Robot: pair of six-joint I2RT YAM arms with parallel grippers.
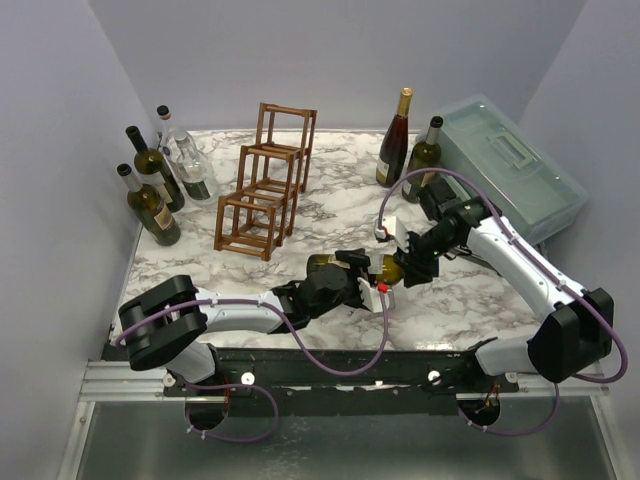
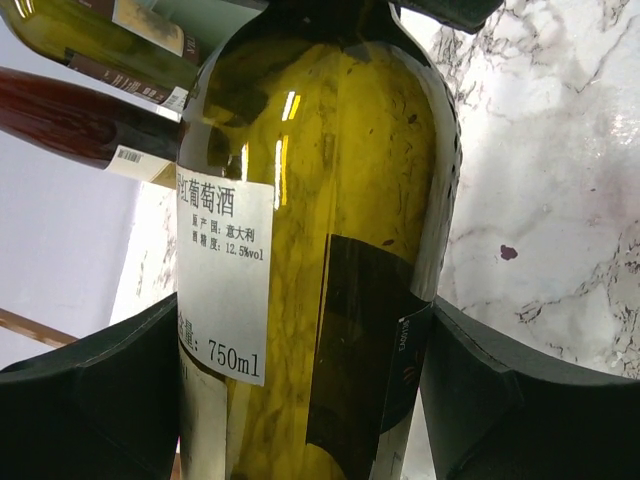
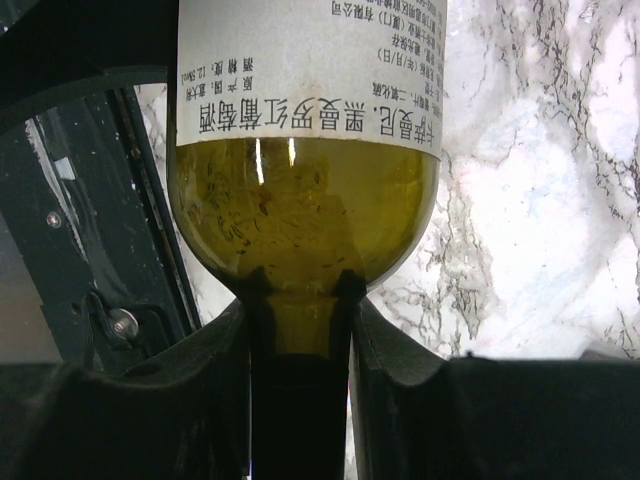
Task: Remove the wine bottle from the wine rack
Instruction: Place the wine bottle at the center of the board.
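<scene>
The wine bottle (image 1: 388, 270), olive green glass with white labels, lies on its side just over the marble table near the front middle, away from the wine rack (image 1: 265, 180). My left gripper (image 1: 345, 275) is clamped round the bottle's body; in the left wrist view the bottle (image 2: 330, 200) fills the gap and both pads of the left gripper (image 2: 305, 320) touch it. My right gripper (image 1: 405, 268) is shut on the neck; in the right wrist view the bottle (image 3: 300, 200) runs down into the right gripper (image 3: 300, 320). The reddish-brown rack stands with its cells empty.
Three bottles (image 1: 152, 205) stand at the back left. A red bottle (image 1: 394, 140) and a green bottle (image 1: 423, 160) stand at the back right beside a clear plastic box (image 1: 510, 165). Walls close in the table (image 1: 470, 290) on three sides.
</scene>
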